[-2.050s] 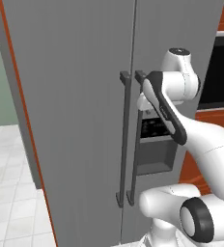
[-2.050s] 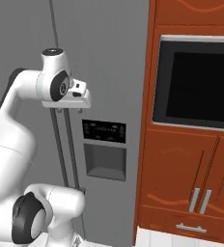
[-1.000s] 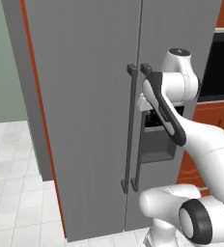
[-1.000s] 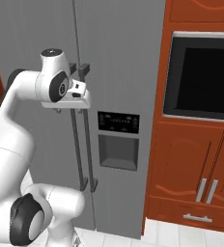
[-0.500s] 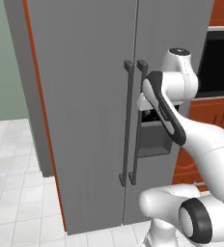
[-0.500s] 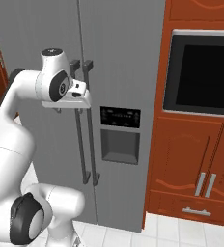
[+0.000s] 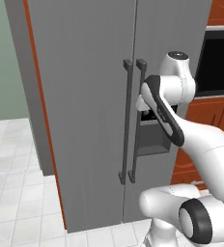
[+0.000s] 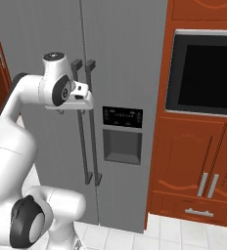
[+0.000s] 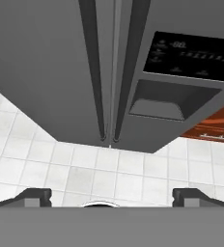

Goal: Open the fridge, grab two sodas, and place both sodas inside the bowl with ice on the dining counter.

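Note:
The grey two-door fridge [image 7: 85, 96] [image 8: 120, 49] stands right in front of me with both doors shut. Its two dark bar handles [image 7: 132, 120] [image 8: 86, 122] run down the middle seam, and the dispenser recess [image 8: 122, 145] [image 9: 162, 101] is on the right door. My gripper [image 9: 112, 195] is open and empty, its fingertips [image 9: 34, 195] spread wide, aimed at the handles [image 9: 111, 72] from a short way off. In the right base view the hand [image 8: 80, 96] hovers just before the handles at upper height. The sodas, the bowl and the dining counter are out of view.
A black built-in oven [image 8: 203, 73] [image 7: 220, 67] sits in reddish-brown cabinets [image 8: 193, 161] right of the fridge. White tiled floor [image 7: 12, 193] spreads to the left, with a green wall [image 7: 3, 72] behind it.
The whole picture has shifted as the base backed away from the fridge. The arm keeps the same pose and the gripper stays open.

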You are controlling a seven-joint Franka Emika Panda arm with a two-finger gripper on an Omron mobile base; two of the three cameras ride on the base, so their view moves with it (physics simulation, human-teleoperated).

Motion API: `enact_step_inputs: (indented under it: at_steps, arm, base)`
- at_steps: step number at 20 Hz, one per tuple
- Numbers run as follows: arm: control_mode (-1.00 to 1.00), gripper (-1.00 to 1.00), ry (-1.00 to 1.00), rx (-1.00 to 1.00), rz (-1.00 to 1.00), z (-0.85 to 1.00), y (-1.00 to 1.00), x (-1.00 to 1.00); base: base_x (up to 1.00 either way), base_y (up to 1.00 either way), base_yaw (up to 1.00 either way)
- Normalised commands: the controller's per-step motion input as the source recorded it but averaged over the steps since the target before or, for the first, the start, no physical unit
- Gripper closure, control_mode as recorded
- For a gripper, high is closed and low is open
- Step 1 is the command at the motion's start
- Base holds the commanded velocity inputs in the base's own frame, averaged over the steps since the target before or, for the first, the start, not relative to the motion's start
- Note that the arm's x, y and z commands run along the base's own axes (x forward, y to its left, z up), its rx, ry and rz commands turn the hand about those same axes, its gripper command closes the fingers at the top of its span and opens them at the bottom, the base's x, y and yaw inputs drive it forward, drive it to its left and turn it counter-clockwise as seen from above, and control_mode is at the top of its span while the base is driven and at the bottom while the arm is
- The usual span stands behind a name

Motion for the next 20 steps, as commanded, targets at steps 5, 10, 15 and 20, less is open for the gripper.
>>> enact_step_inputs:
  at_steps: [5, 10, 15, 20]
  arm:
    - [-1.00, -1.00, -0.14, 0.00, 0.00, -0.04, 0.00, 0.48]
    - [-1.00, -1.00, -0.04, 0.00, 0.00, 0.00, -0.06, 0.60]
    - [-1.00, -1.00, -0.02, 0.00, 0.00, 0.01, -0.08, 0.51]
    - [-1.00, -1.00, -0.08, 0.00, 0.00, -0.03, -0.04, 0.35]
  base:
    - [0.00, 0.00, 0.00]
    - [0.00, 0.00, 0.00]
    - [0.00, 0.00, 0.00]
    - [0.00, 0.00, 0.00]
